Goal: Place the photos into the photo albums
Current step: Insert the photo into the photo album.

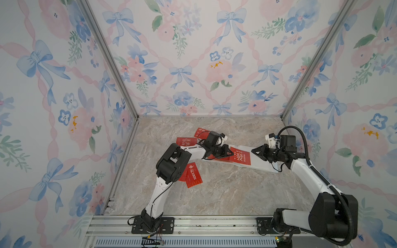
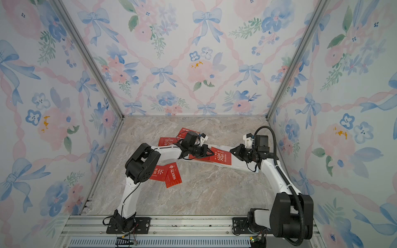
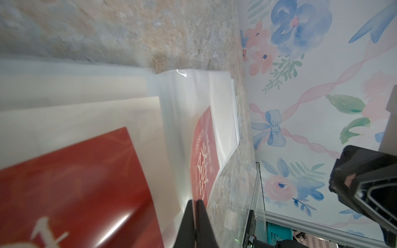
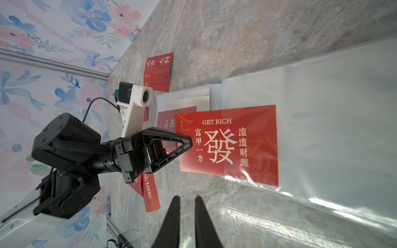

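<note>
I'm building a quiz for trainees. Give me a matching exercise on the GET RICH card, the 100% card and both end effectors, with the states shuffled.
1 GET RICH card
2 100% card
3 left end effector
4 right end effector

A shut
B partly in clear sleeve
C open, empty
D loose on table

Pairs: 1-B, 2-D, 3-A, 4-C

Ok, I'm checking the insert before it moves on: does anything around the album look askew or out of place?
Yes. The GET RICH card sits only partway inside the clear sleeve, one half bare outside, pinched at that edge by the left pincer. The sleeve's edge beside the card looks wrinkled.
</note>
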Controlling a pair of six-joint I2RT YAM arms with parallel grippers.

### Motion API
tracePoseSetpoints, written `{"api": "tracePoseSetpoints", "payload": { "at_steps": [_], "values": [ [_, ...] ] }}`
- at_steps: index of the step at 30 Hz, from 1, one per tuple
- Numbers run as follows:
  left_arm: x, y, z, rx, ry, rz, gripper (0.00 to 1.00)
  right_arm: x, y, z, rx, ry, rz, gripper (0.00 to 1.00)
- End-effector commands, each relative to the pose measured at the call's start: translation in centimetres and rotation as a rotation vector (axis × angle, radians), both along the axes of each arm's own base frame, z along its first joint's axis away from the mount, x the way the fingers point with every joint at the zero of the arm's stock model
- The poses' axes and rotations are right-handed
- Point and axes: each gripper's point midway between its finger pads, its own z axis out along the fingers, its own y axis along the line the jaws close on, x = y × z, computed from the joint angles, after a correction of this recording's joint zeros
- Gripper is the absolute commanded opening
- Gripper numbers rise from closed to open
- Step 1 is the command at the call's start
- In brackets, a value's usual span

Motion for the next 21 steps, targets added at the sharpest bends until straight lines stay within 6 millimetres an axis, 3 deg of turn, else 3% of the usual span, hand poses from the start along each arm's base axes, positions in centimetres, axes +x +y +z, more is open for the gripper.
{"api": "tracePoseSetpoints", "payload": {
  "at_steps": [1,21],
  "values": [
    [-0.1,-1.1,-0.6,0.008,0.025,0.001,0.0,-0.5,-0.4,-0.4,-0.01,0.011,0.002,0.15],
    [0.5,-4.3,-2.4,0.014,0.036,0.01,0.0,-1.3,-1.6,-0.3,-0.004,0.015,-0.017,0.15]
  ]
}}
